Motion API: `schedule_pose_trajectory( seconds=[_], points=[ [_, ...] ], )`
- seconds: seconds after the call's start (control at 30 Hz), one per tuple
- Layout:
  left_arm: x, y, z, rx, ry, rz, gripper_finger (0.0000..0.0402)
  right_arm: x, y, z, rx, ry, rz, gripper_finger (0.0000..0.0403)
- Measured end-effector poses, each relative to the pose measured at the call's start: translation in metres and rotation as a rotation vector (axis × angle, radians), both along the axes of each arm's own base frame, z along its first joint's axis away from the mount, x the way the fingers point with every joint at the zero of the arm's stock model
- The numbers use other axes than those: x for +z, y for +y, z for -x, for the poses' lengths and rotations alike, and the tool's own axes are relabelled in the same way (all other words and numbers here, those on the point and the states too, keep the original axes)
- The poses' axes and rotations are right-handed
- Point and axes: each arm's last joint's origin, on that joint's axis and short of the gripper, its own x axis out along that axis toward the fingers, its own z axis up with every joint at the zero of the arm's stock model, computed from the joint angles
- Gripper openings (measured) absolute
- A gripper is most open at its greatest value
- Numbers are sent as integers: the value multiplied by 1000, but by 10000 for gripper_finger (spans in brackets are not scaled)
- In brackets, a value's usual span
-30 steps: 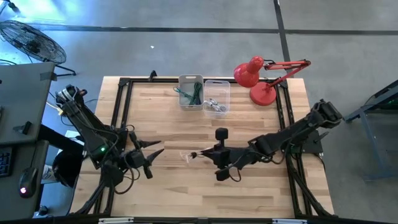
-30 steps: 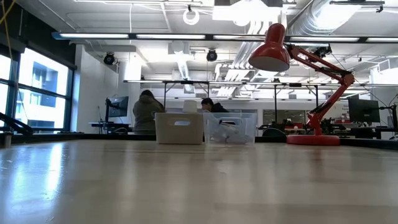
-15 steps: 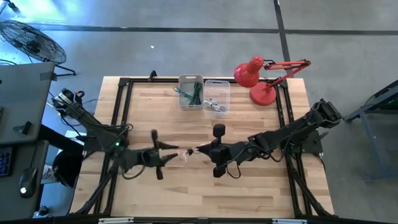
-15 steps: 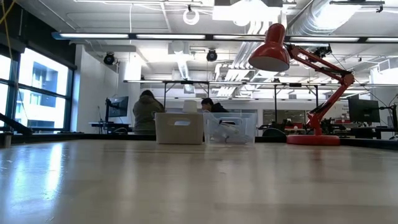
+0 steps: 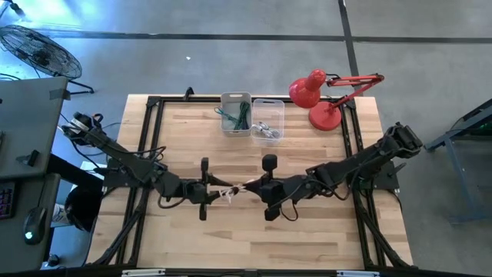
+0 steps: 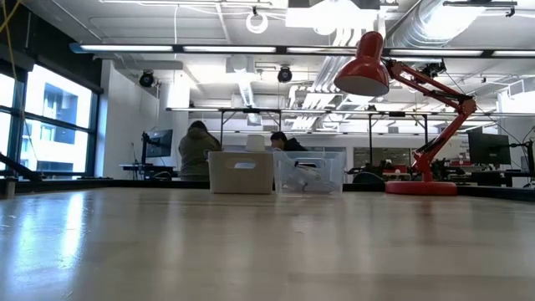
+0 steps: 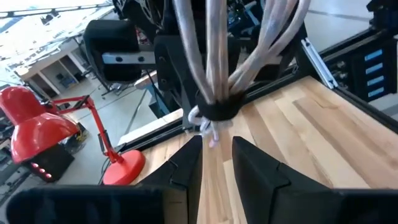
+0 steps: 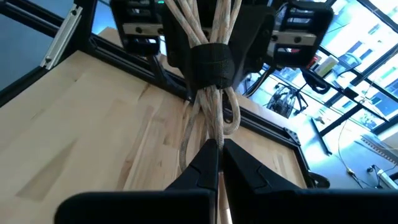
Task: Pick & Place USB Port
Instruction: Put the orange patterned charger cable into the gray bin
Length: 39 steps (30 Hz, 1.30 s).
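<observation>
A whitish coiled cable bundle (image 5: 229, 191) with a black strap (image 8: 208, 62) is between my two grippers at the table's middle. My right gripper (image 5: 243, 187) comes from the right and is shut on the bundle. My left gripper (image 5: 218, 188) comes from the left. It is mostly shut, and its fingers stand on either side of the bundle's near loop end (image 7: 210, 132). Whether they touch it I cannot tell. Neither gripper shows in the low view. My right gripper pinches the loop end of the cable bundle (image 8: 216, 138) between its two fingers, a little short of the black strap. The fingers come level from the table's right side and lie along the bundle. The bundle reaches out past the fingertips toward my left gripper.
A grey bin (image 5: 236, 113) with green cables and a clear bin (image 5: 267, 119) stand side by side at the far edge. A red desk lamp (image 5: 319, 96) stands at the far right. Black frame rails (image 5: 150, 131) run along the table's sides. People sit in the room behind (image 6: 197, 150).
My left gripper has gone toward the table's right edge, from the left side up to the cable bundle that my right gripper holds. My right gripper and the bundle have stayed nearly where they were.
</observation>
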Motion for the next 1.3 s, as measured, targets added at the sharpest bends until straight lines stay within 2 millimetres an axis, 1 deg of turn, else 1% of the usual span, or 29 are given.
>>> schedule_pose_trajectory(
  seconds=[0.2, 0.33, 0.47, 0.63, 0.77, 0.97, 1.07, 1.17, 1.3],
  points=[
    [-5, 0, 1, 0, 48, -72, 83, 0, 5, 2, 12, 1, 7, 0],
    [-5, 0, 1, -8, 47, -73, 83, 0, 5, 2, 13, 1, 7, 0],
    [-5, -2, 1, -53, 54, -75, 83, 0, 5, 2, 13, 2, 8, 0],
    [-5, -2, 1, -72, 54, -120, 86, 0, 5, 2, 14, 2, 9, 0],
    [-6, -2, 1, -72, 56, -123, 113, -1, 5, 2, 26, 11, 8, 0],
    [-6, -1, 1, -49, 58, -111, 185, -1, 6, 2, 42, 18, 5, 0],
    [-5, -1, 1, -47, 53, -99, 213, -1, 5, 2, 42, 18, 4, 0],
    [-4, -2, 1, -47, 40, -91, 228, -1, 6, 2, 52, 20, -2, 0],
    [-2, -2, 0, -59, 24, -80, 231, -2, 3, 1, 59, 21, -21, 0]
  ],
)
